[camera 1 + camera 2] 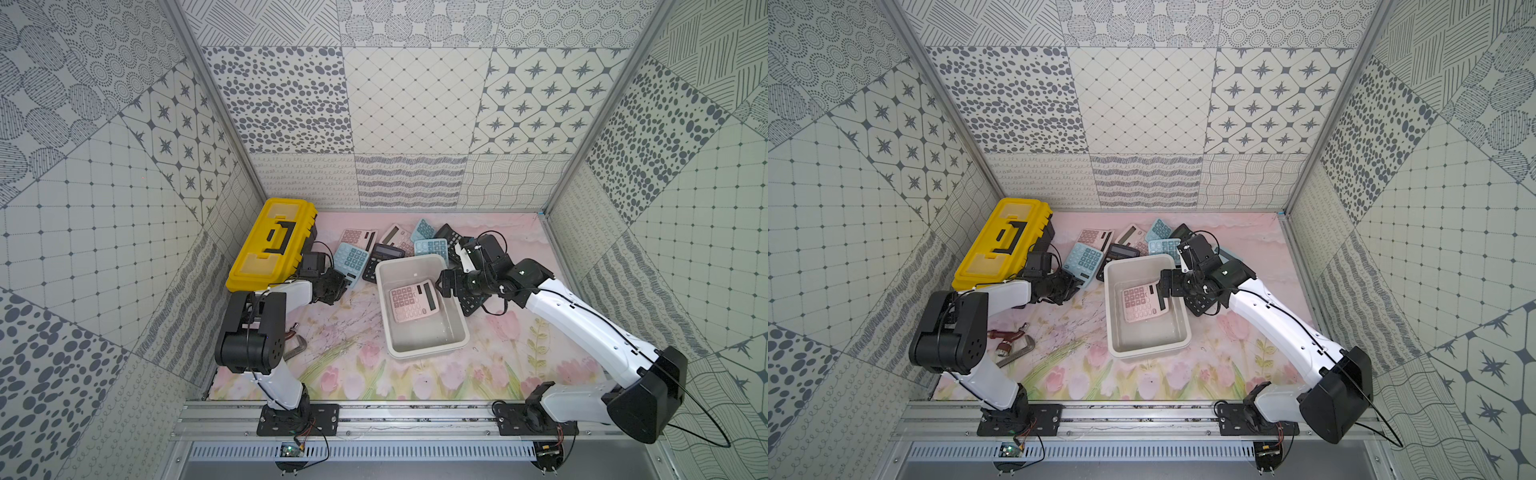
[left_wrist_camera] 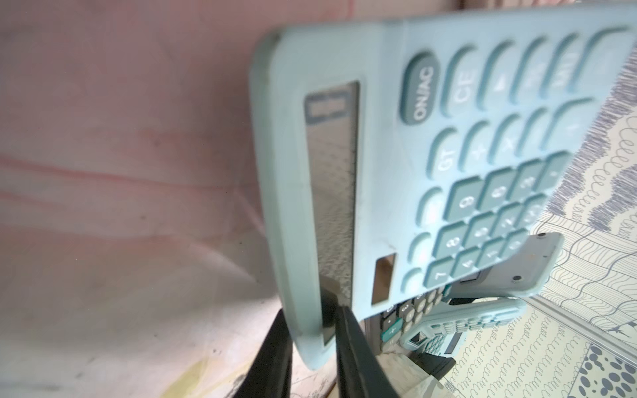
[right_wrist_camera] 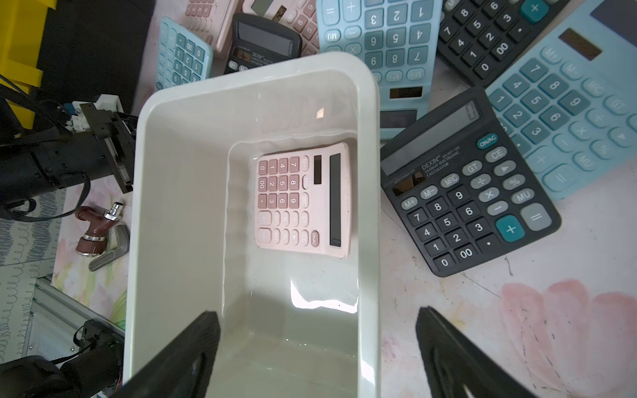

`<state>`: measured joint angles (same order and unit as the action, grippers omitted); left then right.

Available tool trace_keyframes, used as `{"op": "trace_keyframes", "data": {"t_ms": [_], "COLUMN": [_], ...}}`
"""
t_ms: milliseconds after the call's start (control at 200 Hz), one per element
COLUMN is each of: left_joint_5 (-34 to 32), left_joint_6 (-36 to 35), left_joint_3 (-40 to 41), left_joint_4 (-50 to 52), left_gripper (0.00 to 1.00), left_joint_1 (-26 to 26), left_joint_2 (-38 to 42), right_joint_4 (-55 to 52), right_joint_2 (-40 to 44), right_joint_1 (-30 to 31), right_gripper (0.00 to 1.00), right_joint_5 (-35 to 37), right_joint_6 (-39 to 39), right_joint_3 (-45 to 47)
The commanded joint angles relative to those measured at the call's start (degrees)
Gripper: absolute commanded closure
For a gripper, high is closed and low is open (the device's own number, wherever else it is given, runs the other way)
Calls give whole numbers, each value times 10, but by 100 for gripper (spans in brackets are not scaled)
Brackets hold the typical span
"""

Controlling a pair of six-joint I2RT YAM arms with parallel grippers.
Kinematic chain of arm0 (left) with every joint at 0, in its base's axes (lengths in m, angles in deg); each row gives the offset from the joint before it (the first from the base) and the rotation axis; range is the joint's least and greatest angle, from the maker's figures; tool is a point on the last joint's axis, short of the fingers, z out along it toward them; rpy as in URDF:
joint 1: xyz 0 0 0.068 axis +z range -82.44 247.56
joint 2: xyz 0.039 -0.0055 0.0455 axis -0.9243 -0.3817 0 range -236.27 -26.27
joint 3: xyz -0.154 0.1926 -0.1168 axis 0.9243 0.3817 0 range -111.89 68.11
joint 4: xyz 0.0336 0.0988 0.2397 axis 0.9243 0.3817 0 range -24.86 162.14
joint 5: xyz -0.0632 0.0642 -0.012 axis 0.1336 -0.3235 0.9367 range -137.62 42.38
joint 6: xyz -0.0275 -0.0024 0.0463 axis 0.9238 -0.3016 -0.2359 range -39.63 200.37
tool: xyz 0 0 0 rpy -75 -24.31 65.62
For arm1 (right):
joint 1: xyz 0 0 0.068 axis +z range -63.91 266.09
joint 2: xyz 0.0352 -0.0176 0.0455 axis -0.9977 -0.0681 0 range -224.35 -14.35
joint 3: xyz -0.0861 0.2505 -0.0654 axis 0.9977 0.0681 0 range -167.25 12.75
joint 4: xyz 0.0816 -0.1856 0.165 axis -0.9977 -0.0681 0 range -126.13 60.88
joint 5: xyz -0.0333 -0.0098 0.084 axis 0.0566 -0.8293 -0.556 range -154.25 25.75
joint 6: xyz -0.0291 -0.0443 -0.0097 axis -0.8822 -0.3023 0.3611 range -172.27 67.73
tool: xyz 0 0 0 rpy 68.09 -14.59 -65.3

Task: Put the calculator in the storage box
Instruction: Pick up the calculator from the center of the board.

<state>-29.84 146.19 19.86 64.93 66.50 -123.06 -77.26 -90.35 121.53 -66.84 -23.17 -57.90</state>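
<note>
My left jaws are closed on the display end of a light-blue calculator (image 2: 379, 172), pressing both its faces. It is near the yellow toolbox (image 1: 270, 245) and outside the white storage box (image 1: 415, 259). My right jaws hang wide apart above that box, where a pink calculator (image 3: 300, 200) lies face up.

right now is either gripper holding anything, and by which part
The left gripper pinches the blue calculator by its display-end edge, near a corner. The right gripper is open and holds nothing.
</note>
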Motion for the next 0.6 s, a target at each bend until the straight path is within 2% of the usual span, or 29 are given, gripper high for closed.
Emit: {"op": "trace_keyframes", "data": {"t_ms": [0, 55, 225, 410, 595], "left_joint_5": [-15, -18, -27, -25, -25], "left_joint_6": [13, 10, -6, -20, -28], "left_joint_3": [11, 15, 9, -8, -5], "left_joint_4": [9, 12, 43, 76, 111], "left_gripper": [79, 82, 99, 100, 100], "left_joint_1": [1, 1, 1, 2, 1], "left_joint_2": [33, 46, 69, 89, 155], "right_joint_4": [19, 21, 22, 22, 22], "right_joint_2": [13, 14, 17, 31, 41], "right_joint_1": [-3, -3, -3, -3, -4], "right_gripper": [5, 5, 5, 5, 3], "right_joint_5": [-8, -10, -9, -10, -12], "right_joint_6": [-5, -4, -2, 3, 4], "right_joint_3": [7, 8, 9, 18, 24]}}
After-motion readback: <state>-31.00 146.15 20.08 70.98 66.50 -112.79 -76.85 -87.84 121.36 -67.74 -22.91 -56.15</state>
